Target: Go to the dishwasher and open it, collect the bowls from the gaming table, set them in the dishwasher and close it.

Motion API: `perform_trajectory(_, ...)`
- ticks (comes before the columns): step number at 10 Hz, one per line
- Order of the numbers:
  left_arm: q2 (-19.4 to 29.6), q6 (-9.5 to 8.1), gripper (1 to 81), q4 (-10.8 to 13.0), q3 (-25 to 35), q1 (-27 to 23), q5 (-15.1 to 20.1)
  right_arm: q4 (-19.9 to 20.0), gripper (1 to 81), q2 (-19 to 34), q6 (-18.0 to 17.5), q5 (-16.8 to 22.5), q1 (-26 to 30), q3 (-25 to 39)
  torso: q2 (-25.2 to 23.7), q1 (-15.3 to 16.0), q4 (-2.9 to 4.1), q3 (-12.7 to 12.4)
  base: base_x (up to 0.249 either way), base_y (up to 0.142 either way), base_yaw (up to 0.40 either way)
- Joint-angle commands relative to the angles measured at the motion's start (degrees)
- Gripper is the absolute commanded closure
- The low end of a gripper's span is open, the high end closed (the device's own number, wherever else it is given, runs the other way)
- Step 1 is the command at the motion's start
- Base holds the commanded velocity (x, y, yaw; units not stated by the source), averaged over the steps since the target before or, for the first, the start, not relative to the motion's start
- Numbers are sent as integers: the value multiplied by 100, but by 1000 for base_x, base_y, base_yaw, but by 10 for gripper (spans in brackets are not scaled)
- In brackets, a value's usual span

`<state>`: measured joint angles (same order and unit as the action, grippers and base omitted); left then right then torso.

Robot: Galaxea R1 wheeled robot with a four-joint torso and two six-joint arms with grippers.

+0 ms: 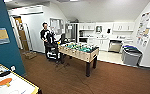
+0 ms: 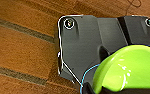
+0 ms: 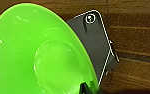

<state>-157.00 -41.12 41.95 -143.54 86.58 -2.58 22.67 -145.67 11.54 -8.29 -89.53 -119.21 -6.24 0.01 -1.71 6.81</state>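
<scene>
A bright green bowl (image 2: 126,70) hangs over the brown carpet in the left wrist view, with my left gripper (image 2: 98,88) shut on its rim. The same green bowl (image 3: 38,55) looms large in the right wrist view, its inside facing the camera, and my right gripper (image 3: 87,89) is shut on its edge. In the head view the gaming table (image 1: 78,52), a table-football table with a green field, stands mid-room. Behind it the steel dishwasher (image 1: 115,46) sits under the white kitchen counter at the back.
A person (image 1: 46,37) stands by a dark rig left of the football table. Grey bins (image 1: 131,55) stand at the right wall. A white-topped table (image 1: 14,83) with an orange paddle sits close at lower left beside a teal wall (image 1: 3,37). Brown carpet lies between.
</scene>
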Motion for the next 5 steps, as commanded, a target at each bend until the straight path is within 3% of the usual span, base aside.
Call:
perform_trajectory(1,134,16,811,42,-7,-286,223,-61,811,175,23,346,291,66,0,0,0,0,0,0,0)
perform_trajectory(3,160,16,811,50,-8,-277,13,-61,811,175,14,346,281,66,0,0,0,0,0,0,-173)
perform_trajectory(5,168,16,811,50,-16,-277,12,-61,811,175,14,346,290,75,0,-1,0,0,0,0,-374)
